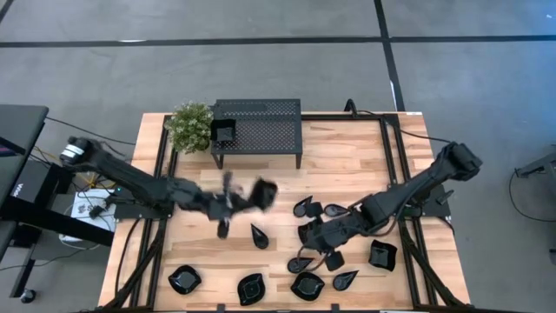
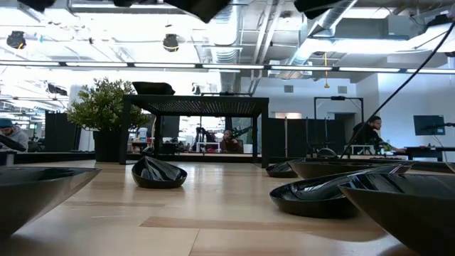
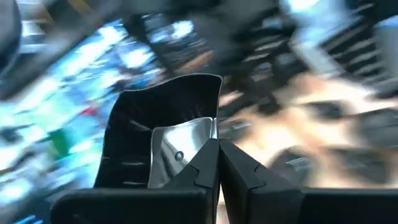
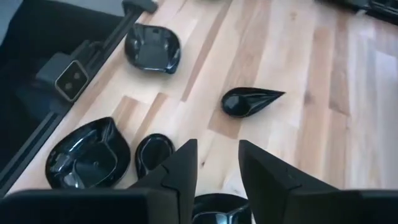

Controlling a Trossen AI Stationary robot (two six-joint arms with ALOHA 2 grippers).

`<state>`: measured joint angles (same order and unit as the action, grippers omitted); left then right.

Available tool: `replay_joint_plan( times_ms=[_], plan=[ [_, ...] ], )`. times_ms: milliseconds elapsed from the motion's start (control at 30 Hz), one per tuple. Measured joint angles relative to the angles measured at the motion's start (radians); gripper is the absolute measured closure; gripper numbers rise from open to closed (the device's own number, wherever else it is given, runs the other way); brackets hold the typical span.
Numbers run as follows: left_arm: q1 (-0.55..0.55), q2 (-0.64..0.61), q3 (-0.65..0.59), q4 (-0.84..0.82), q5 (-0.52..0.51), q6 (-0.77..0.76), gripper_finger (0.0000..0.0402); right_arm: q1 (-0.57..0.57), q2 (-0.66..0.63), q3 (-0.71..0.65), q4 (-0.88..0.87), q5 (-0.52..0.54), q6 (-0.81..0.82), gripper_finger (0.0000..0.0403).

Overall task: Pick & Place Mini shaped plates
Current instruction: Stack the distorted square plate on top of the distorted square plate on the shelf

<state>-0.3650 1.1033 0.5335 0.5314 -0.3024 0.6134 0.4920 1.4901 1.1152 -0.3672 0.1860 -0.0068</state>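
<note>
My left gripper (image 1: 248, 197) hangs above the table's middle, shut on a square glossy black mini plate (image 1: 266, 192), which fills only the left-centre part of the left wrist view (image 3: 155, 124). My right gripper (image 1: 313, 233) is open over a cluster of mini plates right of centre. Its fingers (image 4: 186, 165) stand apart above the bare wood, with the rim of one plate (image 4: 217, 213) below them. A teardrop plate (image 4: 249, 101) lies just ahead of them. Other mini plates lie flat on the table, such as a round one (image 1: 184, 279) and a leaf one (image 1: 252, 288). My left gripper pinches one side of the square plate's rim (image 3: 211, 132) between its two fingers. The fingers come in level from the table's left. The plate is lifted clear of the table and stands tipped on edge beyond the fingertips.
A black perforated stand (image 1: 256, 130) is at the far middle, with a square plate (image 1: 223, 132) on its left end and a potted plant (image 1: 189, 126) beside it. One small plate lies below the left arm's fingers. A black frame rail (image 1: 395, 174) runs along the right.
</note>
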Motion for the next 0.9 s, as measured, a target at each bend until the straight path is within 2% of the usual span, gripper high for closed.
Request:
replay_joint_plan(
  times_ms=[167, 300, 367, 433, 533, 767, 900],
  plan=[
    [0.136, -0.259, 0.0, -0.235, -0.17, 0.064, 0.0393, -0.014, 0.003, 0.0, -0.003, -0.001, 0.0, 0.0295],
    [0.313, -0.416, 0.022, -0.511, -0.187, 0.032, 0.0393, -0.036, -0.004, 0.0, 0.013, -0.001, -0.003, 0.0295],
    [0.397, -0.46, 0.049, -0.667, -0.162, 0.019, 0.0394, -0.051, -0.004, 0.0, 0.008, -0.001, -0.003, 0.0295],
    [0.483, -0.478, 0.08, -0.804, -0.089, -0.028, 0.0394, -0.067, -0.004, 0.0, 0.009, -0.001, -0.003, 0.0295],
    [0.6, -0.472, 0.104, -0.901, 0.033, -0.077, 0.0393, -0.096, -0.004, 0.0, 0.008, -0.001, -0.003, 0.0295],
    [0.773, -0.38, 0.107, -0.911, 0.185, -0.07, 0.0392, -0.143, -0.004, 0.0, 0.012, -0.001, -0.001, 0.0295],
    [0.824, -0.299, 0.107, -0.906, 0.202, -0.019, 0.0393, -0.154, -0.004, 0.0, 0.012, -0.001, 0.0, 0.0295]
  ],
)
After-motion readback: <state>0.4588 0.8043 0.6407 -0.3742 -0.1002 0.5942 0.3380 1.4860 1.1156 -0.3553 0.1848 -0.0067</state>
